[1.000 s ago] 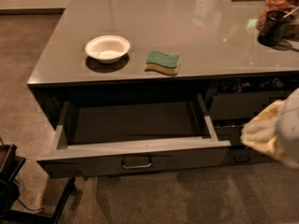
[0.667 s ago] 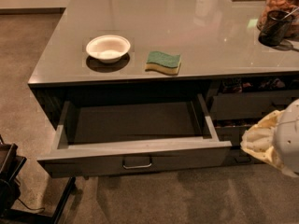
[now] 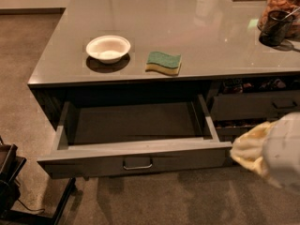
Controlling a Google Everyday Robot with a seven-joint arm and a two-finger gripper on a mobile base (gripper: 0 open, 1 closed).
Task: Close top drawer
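While the top drawer [image 3: 178,156] stands pulled well out from under the counter [image 3: 187,27], its silvery handle [image 3: 137,164] at the front's centre, the gripper [image 3: 255,151] hangs low just beside the front's right end; it is closed.

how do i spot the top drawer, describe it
Under the grey countertop, below the white bowl and green sponge, the top drawer stands pulled far out. Unlike the narrower drawer to its right, with a dark handle, it is wide with a small silvery handle at centre; the gripper sits beside its right front corner.
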